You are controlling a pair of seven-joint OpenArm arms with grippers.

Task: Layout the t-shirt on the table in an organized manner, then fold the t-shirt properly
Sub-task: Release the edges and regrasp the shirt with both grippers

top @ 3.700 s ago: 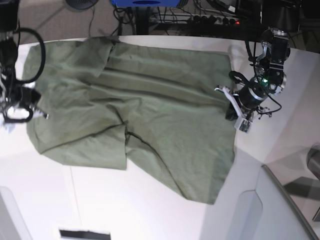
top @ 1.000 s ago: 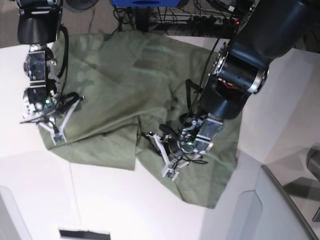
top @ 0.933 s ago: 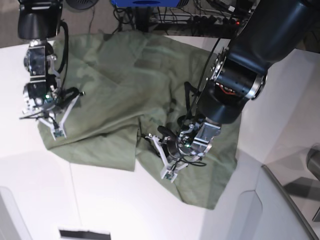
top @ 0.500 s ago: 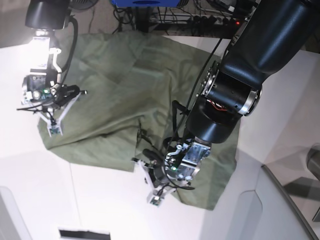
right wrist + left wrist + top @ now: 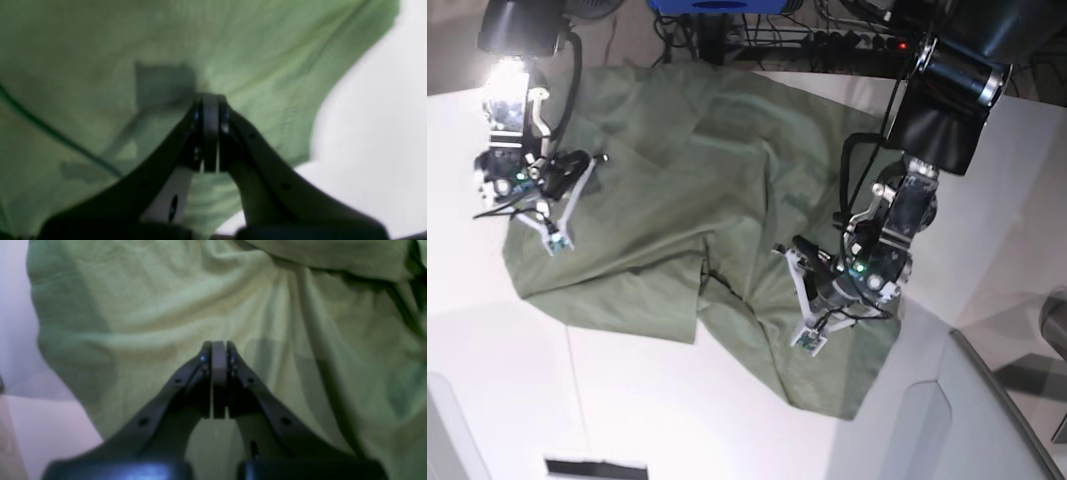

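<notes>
Olive-green cotton fills the left wrist view, where the t-shirt (image 5: 233, 300) is seen rumpled into broad folds, its edge running down the left side against the white surface (image 5: 50, 426). The left gripper (image 5: 218, 353) is shown with its jaws pressed together over the cloth; no fabric is seen between them.

From the right wrist view, the same garment (image 5: 100, 50) is spread under the right gripper (image 5: 210, 106), whose jaws are likewise pressed together and pinch nothing visible. A curved hem is seen at the right, with bare surface (image 5: 373, 133) beyond it.

In the base view, the t-shirt (image 5: 687, 180) is seen lying across the far half of the surface (image 5: 627, 400), still creased, with a flap doubled over near its middle and a lower corner trailing toward the near edge. The right gripper (image 5: 555, 240) is poised over the garment's left border, the left gripper (image 5: 810, 335) over its lower right part.

The laying-out step is judged to be in hand, with no fold yet begun. For the next move, jaws would need to be opened and an edge or corner taken so that the doubled flap can be drawn flat.
</notes>
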